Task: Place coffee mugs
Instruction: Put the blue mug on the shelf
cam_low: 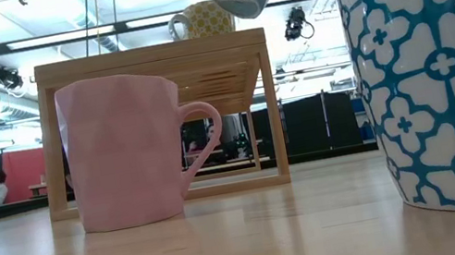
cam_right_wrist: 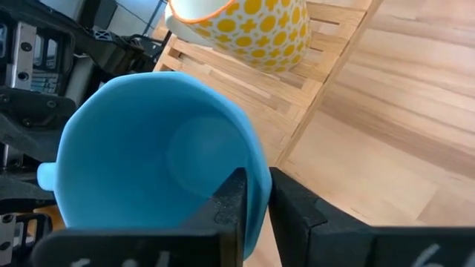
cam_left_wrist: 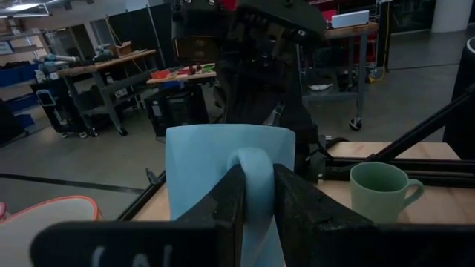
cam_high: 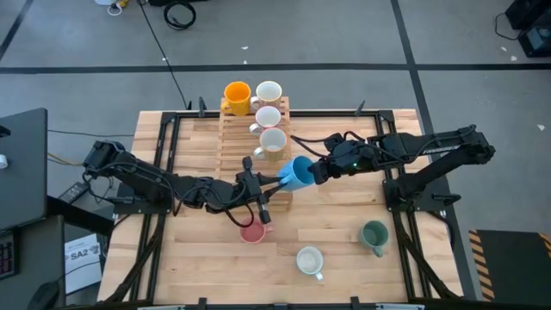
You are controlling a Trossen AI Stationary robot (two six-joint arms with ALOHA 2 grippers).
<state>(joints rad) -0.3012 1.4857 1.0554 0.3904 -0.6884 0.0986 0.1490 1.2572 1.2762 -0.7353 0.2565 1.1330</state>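
Blue mug (cam_high: 299, 172), frame centre: left gripper (cam_left_wrist: 256, 200) clamps handle, right gripper (cam_right_wrist: 252, 196) pinches rim; handover needs one secure grasp before release.

A: Where's the rack (cam_high: 255, 138)?
B: At the far middle of the counter (cam_high: 344, 250), with four mugs (cam_high: 268, 115) on top: two side by side at the back, two more in a line toward the front.
A: And the raised mug (cam_high: 299, 172)?
B: Just off the rack's front right corner, between both arms' fingers (cam_left_wrist: 234, 202).
A: The rest?
B: Three mugs stand on the counter in front: one (cam_high: 253, 231) below the rack, one (cam_high: 310, 260) near the front edge, one (cam_high: 375, 234) farther right.
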